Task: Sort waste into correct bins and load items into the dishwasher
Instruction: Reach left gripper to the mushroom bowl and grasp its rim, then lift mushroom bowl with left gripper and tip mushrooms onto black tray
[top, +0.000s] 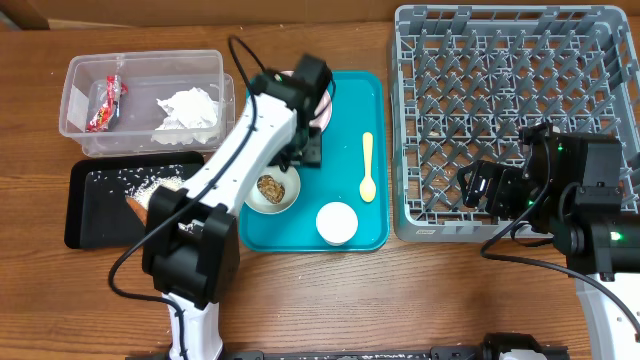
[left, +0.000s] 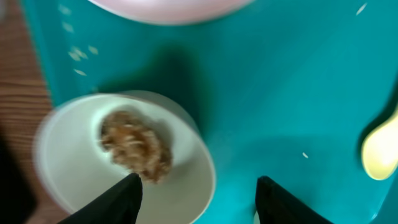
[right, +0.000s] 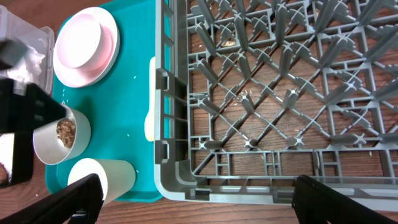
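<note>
Jaws apart — left over bowl (left: 68, 158)

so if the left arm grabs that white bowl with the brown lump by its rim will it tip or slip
Probably light and rigid: the white bowl looks thin-walled. A rim pinch may tilt it, and the loose brown food lump could slide. It may skid on the smooth teal tray.

My left gripper (left: 199, 196) black. Tray (left: 280, 93) teal; bowl (left: 68, 143) white, lump (left: 137, 146) brown; spoon (left: 379, 149) pale yellow; rack (top: 500, 120) grey lattice; plate (right: 81, 46) pink.
</note>
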